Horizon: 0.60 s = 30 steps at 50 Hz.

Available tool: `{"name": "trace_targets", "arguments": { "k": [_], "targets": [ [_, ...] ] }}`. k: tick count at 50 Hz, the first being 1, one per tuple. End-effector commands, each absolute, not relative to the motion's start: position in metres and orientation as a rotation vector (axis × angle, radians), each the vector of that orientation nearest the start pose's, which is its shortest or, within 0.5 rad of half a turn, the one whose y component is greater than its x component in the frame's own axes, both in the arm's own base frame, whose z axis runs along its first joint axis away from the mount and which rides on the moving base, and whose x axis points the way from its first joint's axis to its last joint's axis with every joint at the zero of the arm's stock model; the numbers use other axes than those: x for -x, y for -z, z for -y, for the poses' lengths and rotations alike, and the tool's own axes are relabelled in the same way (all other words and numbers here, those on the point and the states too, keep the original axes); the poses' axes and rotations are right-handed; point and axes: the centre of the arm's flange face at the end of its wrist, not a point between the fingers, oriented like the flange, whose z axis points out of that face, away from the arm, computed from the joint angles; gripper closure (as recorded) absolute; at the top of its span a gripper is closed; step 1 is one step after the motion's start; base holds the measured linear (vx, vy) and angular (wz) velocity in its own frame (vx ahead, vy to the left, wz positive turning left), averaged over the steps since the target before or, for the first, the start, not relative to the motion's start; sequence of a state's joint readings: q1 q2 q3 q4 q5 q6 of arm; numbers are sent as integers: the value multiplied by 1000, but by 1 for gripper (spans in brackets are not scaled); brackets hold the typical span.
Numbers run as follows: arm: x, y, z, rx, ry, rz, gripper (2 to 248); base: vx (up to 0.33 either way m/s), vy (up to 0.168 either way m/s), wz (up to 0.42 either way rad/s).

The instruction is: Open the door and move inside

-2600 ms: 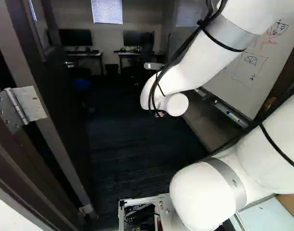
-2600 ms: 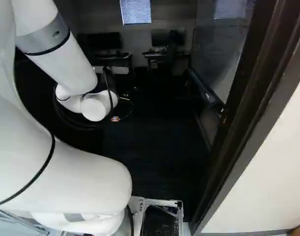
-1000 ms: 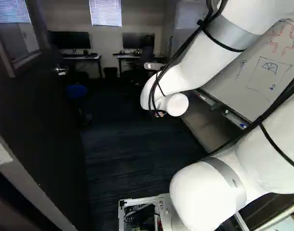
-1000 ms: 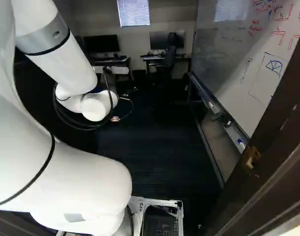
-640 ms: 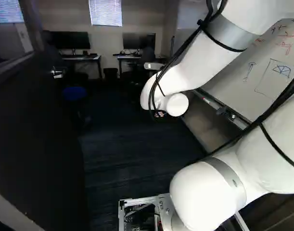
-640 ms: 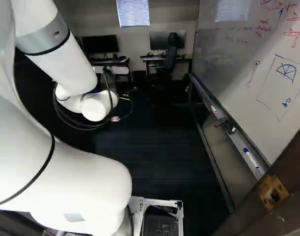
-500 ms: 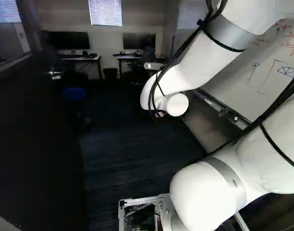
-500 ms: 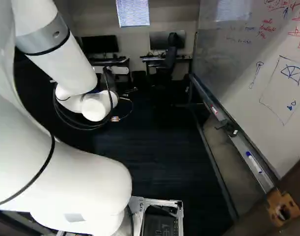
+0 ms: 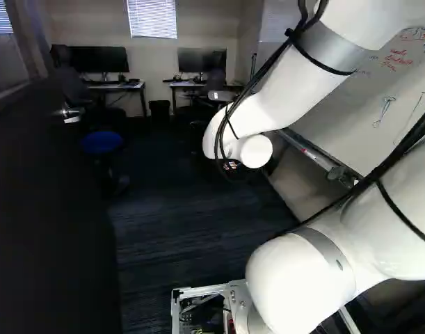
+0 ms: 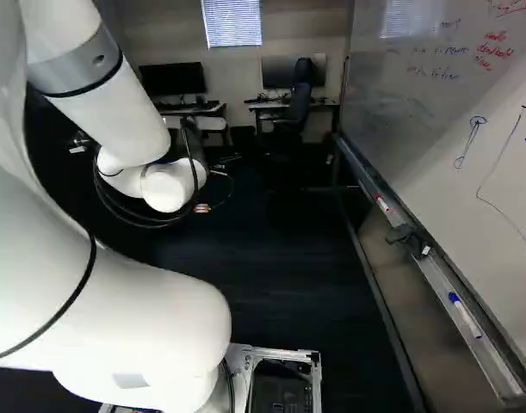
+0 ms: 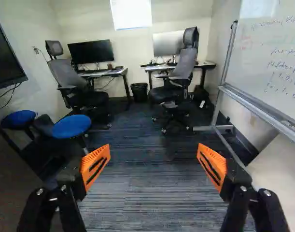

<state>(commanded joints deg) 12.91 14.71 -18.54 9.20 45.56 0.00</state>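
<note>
Only base views show door handle (image 9: pixel 71 115).

The door (image 9: pixel 52 209) looks dark and matt, but its handle (image 9: pixel 71 113) is shiny metal. The robot arm (image 9: pixel 289 90) looks smooth and a bit glossy, with a dull grey band (image 9: pixel 341 42) like metal. The base frame (image 9: pixel 198 289) is bare metal. The carpet (image 11: pixel 152 193) looks rough, with lots of thin lines. The whiteboard (image 11: pixel 273 58) is smooth and shiny, on a metal stand (image 11: pixel 227 65). The office chair (image 11: pixel 70 72) has a cloth-like back. The bin (image 11: pixel 139 91) looks like plastic. The orange pads (image 11: pixel 95 157) look rubbery and bumpy.
</note>
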Motion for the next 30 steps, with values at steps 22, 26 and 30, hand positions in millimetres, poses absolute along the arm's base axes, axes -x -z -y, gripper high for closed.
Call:
{"name": "trace_targets", "arguments": {
  "k": [22,26,30],
  "targets": [
    [-341,-449,-68,2340,1903,22,3,182,6,2],
    [-341,-449,-68,2340,1903,22,3,184,6,3],
    [-341,-449,-68,2340,1903,22,3,181,-1,-3]
  ]
}}
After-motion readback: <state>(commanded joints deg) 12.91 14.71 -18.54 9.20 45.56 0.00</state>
